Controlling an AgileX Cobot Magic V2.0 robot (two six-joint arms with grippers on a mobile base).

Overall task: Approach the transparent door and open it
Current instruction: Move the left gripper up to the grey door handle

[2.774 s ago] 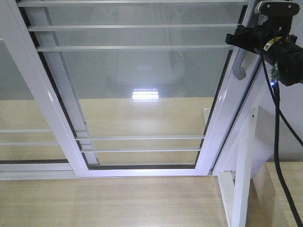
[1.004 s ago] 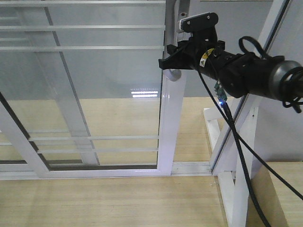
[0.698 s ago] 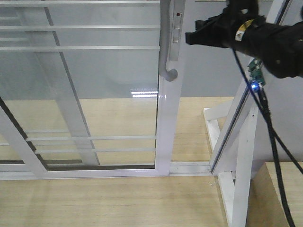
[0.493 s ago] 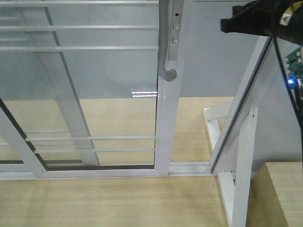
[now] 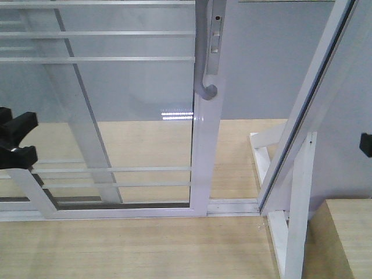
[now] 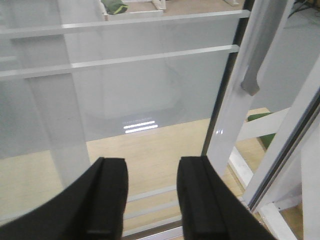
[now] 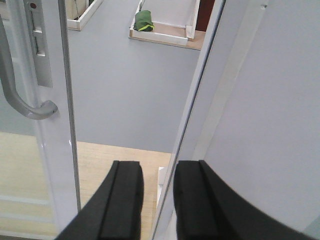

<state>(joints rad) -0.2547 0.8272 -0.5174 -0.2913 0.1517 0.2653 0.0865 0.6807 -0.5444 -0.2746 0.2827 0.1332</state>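
Pale wood flooring and a grey wall showed beyond the transparent door (image 5: 200, 151), which stood at centre frame with an open gap between it and the outer frame post (image 5: 314, 99) to the right. The left gripper (image 6: 152, 162) and right gripper (image 7: 157, 167) sat clear of the grey handle (image 5: 202, 58), fingers parted and empty, probably because the door was already open.

Top of the transparent door (image 5: 203, 157) cropped; right gripper (image 5: 366, 145) mostly off-frame

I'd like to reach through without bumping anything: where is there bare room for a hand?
The open gap between the white-framed clear-glass sliding door and the slanted white outer frame post, above the white floor track. Left of that gap, glass and thin white bars block the way.
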